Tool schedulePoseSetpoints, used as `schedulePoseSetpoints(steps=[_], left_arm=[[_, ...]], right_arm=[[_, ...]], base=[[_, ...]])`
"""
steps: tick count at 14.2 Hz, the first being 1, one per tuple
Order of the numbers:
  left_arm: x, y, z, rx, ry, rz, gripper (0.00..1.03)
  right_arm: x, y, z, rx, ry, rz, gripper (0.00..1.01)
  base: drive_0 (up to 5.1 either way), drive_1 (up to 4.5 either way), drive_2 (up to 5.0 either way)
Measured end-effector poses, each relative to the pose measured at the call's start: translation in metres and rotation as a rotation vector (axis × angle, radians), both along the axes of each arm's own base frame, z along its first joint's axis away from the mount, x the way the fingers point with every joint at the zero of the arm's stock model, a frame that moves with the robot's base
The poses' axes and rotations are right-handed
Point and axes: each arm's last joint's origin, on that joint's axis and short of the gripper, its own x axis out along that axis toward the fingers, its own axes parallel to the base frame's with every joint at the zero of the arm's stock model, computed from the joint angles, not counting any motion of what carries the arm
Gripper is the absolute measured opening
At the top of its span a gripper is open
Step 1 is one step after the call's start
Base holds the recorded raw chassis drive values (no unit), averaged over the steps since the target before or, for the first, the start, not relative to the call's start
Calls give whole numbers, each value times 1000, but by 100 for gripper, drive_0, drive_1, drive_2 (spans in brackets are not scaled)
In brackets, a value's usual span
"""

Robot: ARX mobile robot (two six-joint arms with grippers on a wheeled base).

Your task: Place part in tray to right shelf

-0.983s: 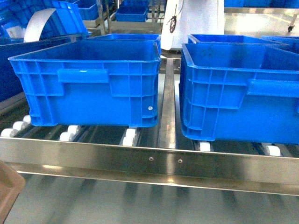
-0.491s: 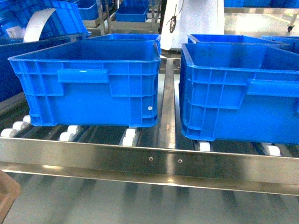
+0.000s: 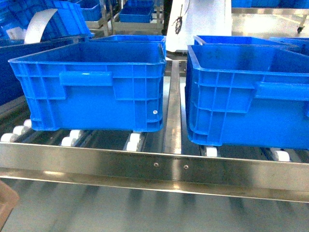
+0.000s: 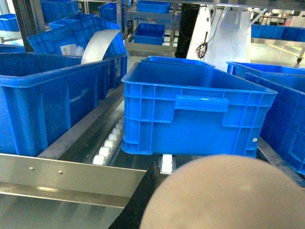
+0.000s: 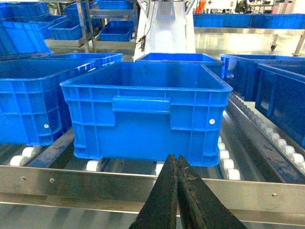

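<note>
Well below the closed right fingers [image 5: 177,164], no part shows; blue crates show in left view.

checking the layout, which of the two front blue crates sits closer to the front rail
The right crate: its base reaches lower toward the front rail than the left crate.

My right gripper [image 5: 177,164] is closed, the two dark fingers [image 5: 164,200] pressed tip to tip with nothing between them, pointing forward and slightly up in the right wrist view. A dark finger of my left gripper shows at the bottom of the left wrist view. Neither arm shows in the head view.
</note>
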Motion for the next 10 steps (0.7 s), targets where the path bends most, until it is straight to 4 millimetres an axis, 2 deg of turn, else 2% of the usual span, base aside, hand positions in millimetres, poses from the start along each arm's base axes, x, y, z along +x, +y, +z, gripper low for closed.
schedulePoseSetpoints(steps=[3,10], left_arm=[[-11,0,-4,0,22,2,12],[-11,0,-3,0,12,-1,12]], right_arm=[[0,0,0,0,0,0,2],[0,0,0,0,0,0,2]], base=[[0,0,0],[0,0,0]])
